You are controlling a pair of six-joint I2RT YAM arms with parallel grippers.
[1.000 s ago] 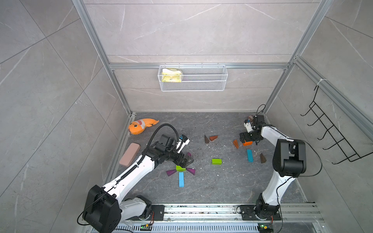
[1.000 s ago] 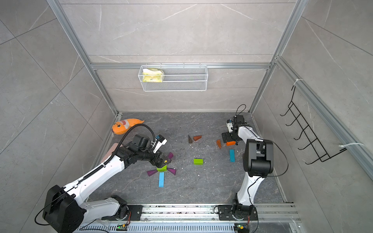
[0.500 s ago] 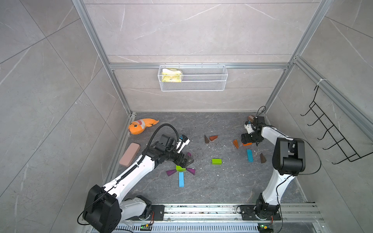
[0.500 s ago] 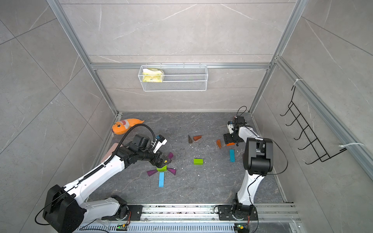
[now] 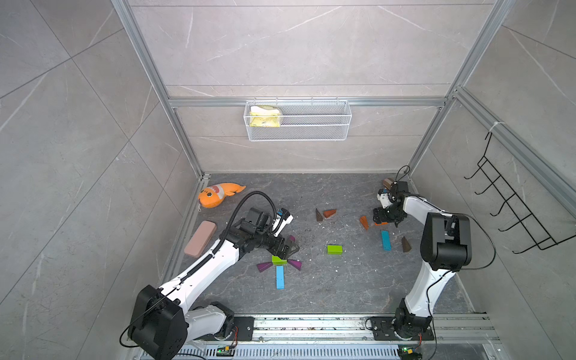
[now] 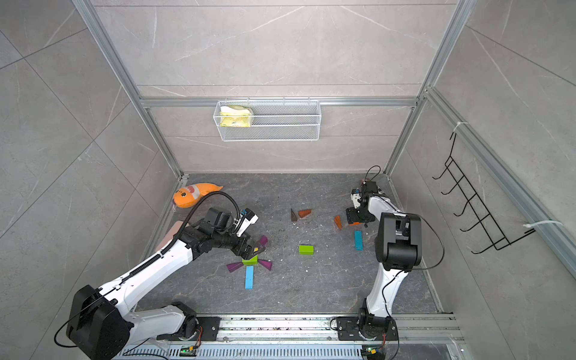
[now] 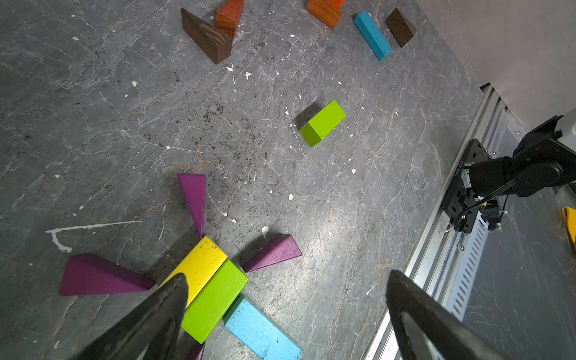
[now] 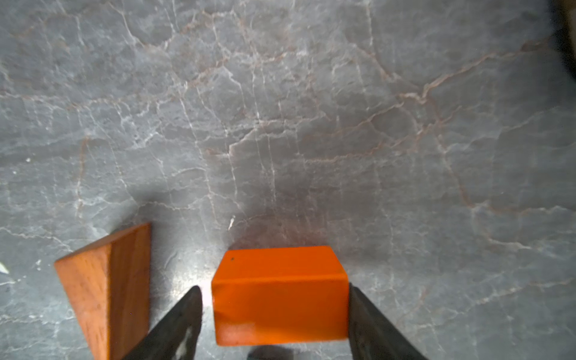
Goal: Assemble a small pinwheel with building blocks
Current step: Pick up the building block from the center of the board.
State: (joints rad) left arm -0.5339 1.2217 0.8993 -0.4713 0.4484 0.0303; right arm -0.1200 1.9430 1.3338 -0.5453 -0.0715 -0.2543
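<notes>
In both top views a white wire basket (image 5: 311,137) hangs on the back wall, with a crumpled yellow-and-white cloth (image 5: 264,117) lying in its end on the left arm's side. Below it, the left gripper (image 5: 288,249) hangs low over the floor (image 5: 327,280), its jaws spread wide and nothing between them. A green brick (image 5: 278,259) lies right under its tips, a light-blue bar (image 5: 280,277) runs on from that brick away from the back wall, and purple wedges (image 5: 264,266) fan out to either side. The right gripper (image 5: 381,216) is down at the floor, well apart from that cluster. An orange-brown wedge (image 5: 363,222) is just beside it and a second light-blue bar (image 5: 386,240) lies near, on the side towards its own arm's base. The left wrist view shows the wide jaws bare — one black fingertip (image 7: 174,290) overlaps the end of a yellow brick (image 7: 202,263), though whether it touches cannot be told. The yellow brick lies flush against the green one, the blue bar touches the green brick's other side, and a loose green brick (image 7: 322,123) sits well ahead of the tips. In the right wrist view the jaws stand partly closed around an orange brick (image 8: 280,296) resting on the floor — one finger (image 8: 371,318) lies against its side, the other is just short of it with a sliver of floor showing between, and the wedge stands outside that finger.
</notes>
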